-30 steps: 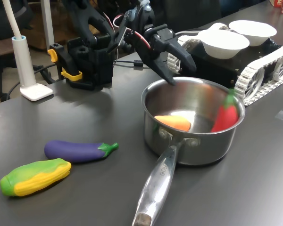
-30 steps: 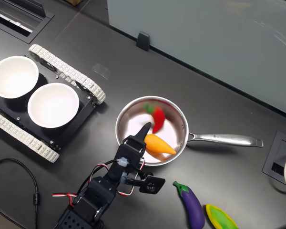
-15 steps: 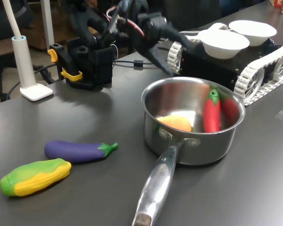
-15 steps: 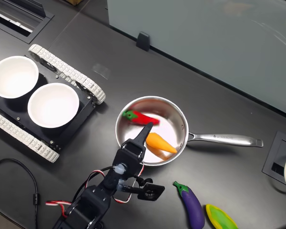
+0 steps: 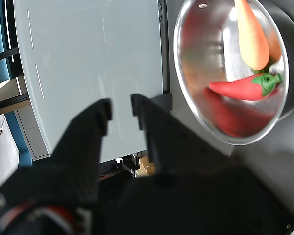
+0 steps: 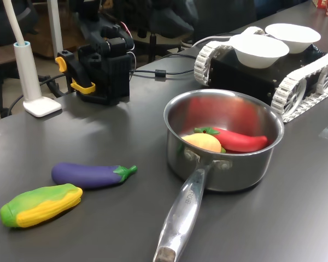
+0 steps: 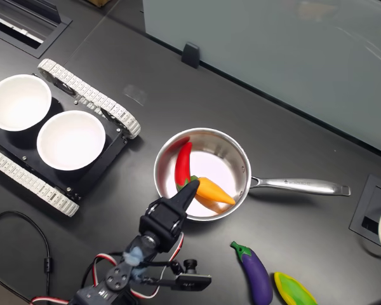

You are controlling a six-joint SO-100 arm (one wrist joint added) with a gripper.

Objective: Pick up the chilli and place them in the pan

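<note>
Readable text, labels, brands, numbers, signs: none legible in any view.

One possible item: a red box [image 6: 327, 3] at the upper right corner of the first exterior view carries white lettering, cut off by the frame edge and too small to read.

My own black fingers [image 5: 118, 110], as seen in the wrist view, bear no marking I can make out.
</note>
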